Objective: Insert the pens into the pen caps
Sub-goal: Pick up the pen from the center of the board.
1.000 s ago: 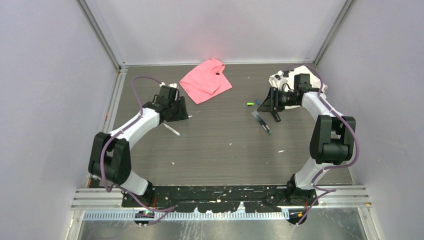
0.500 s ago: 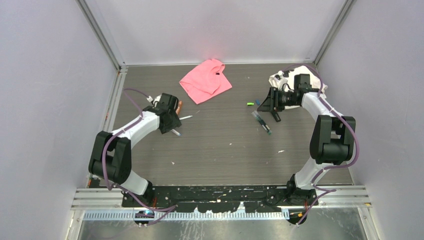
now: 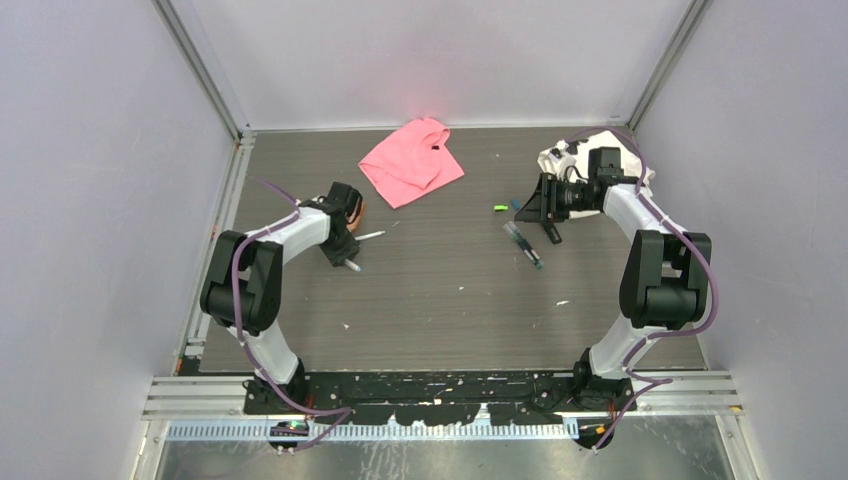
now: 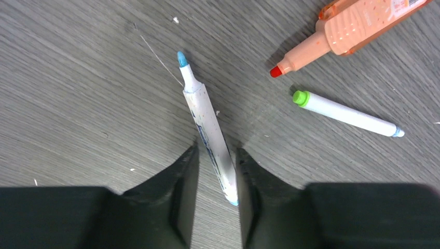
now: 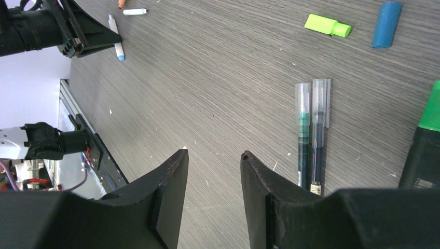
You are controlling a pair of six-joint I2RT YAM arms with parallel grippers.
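Observation:
A white pen with a blue tip (image 4: 206, 122) lies flat on the table between the fingers of my left gripper (image 4: 215, 155). The jaws are narrowed around it: the pen touches the right finger, with a gap on the left. An orange marker (image 4: 353, 28) and a white pen with a green end (image 4: 345, 115) lie just beyond. My right gripper (image 5: 214, 153) stands open and empty above the table. Near it lie two dark pens (image 5: 310, 136). A bright green cap (image 5: 327, 25) and a blue cap (image 5: 386, 23) lie farther off. A dark highlighter (image 5: 421, 153) with a green cap shows at the edge.
A pink cloth (image 3: 410, 160) lies at the back middle and a white cloth (image 3: 570, 155) behind the right arm. White specks dot the grey wood-grain table (image 3: 450, 300). Metal rails and walls close in the sides.
My left arm swung in and came down over the blue-tipped white pen, and its jaws narrowed around it. The right arm has not moved.

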